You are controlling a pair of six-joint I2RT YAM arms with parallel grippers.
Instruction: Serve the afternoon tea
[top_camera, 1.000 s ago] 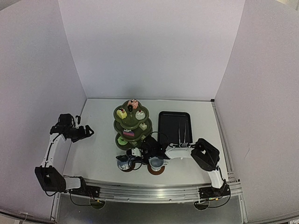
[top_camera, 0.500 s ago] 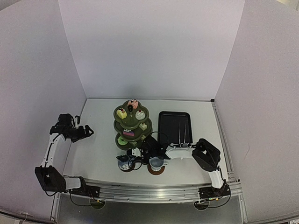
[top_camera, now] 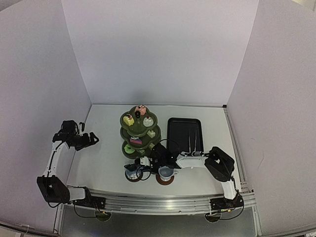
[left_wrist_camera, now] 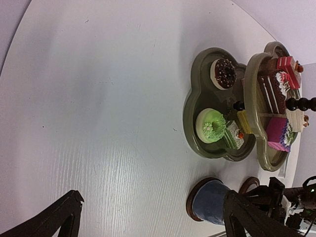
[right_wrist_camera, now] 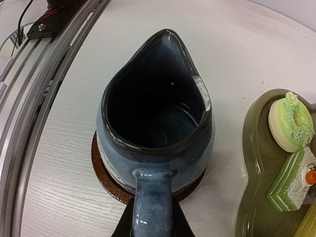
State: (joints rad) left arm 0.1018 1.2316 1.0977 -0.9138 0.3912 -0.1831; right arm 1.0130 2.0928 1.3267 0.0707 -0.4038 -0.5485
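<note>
The small blue pot (right_wrist_camera: 155, 113) stands on a brown coaster (right_wrist_camera: 104, 177), and my right gripper (right_wrist_camera: 153, 211) is shut on its handle, one dark finger on each side. From above, the pot (top_camera: 132, 171) sits left of the light blue mug (top_camera: 165, 172), which rests on a second coaster (top_camera: 165, 180). Behind them rises the dark green tiered stand (top_camera: 139, 129) with tiny cakes. My left gripper (top_camera: 91, 139) hovers open at the far left, well away from the stand. In its wrist view a green doughnut cake (left_wrist_camera: 212, 125) and a chocolate one (left_wrist_camera: 225, 73) lie on the lowest tier (left_wrist_camera: 193, 106).
A black rectangular tray (top_camera: 184, 132) lies right of the stand with metal tongs (top_camera: 193, 143) on it. The right arm's forearm stretches across the table's front in front of the tray. White walls close in the table on three sides.
The right gripper's fingers have closed in on the pot's handle. The pot, mug and stand stay where they were, and the left arm has barely moved.
</note>
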